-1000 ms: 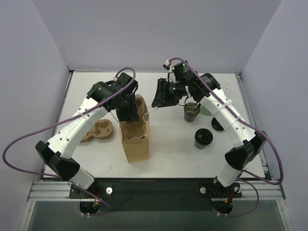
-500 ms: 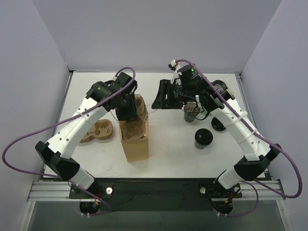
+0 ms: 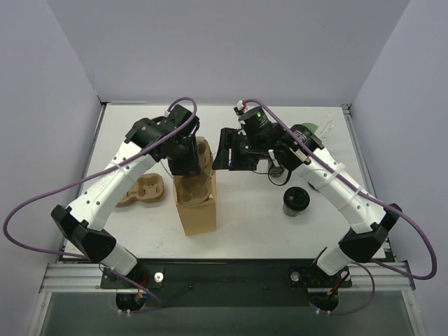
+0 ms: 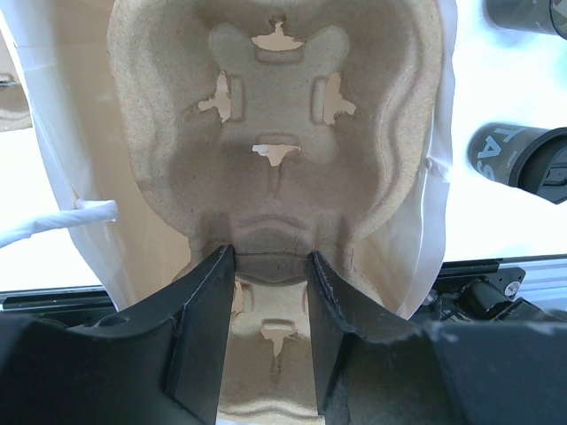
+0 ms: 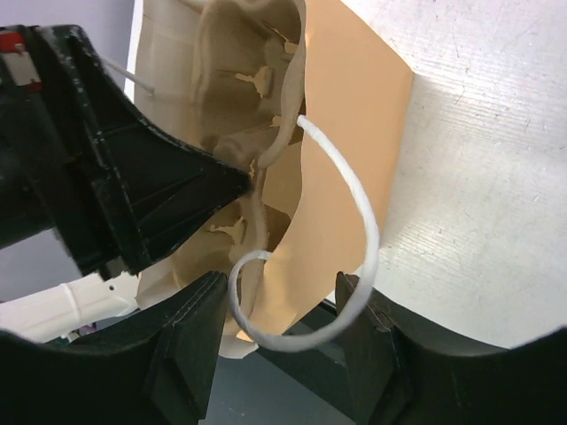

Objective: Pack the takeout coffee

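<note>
The takeout coffee (image 3: 295,201), a short dark cup with a black lid, stands on the table right of the tan paper bag (image 3: 198,213); it also shows in the left wrist view (image 4: 518,164). My left gripper (image 3: 187,162) reaches into the bag's mouth, shut on the middle ridge of a moulded-pulp tray (image 4: 275,106) that sits inside (image 4: 270,255). My right gripper (image 3: 220,150) hovers at the bag's right rim. Its jaws stand open (image 5: 282,288), and the bag's white cord handle (image 5: 368,221) loops loosely between them.
A second pulp tray (image 3: 143,190) lies on the table left of the bag. Another dark cup (image 3: 278,173) stands partly under the right arm, also seen at the top right of the left wrist view (image 4: 527,13). Pale walls enclose the table on three sides.
The right arm has shifted a little along the bag's rim and its jaws have widened around the handle. The left arm and the bag have stayed put.
</note>
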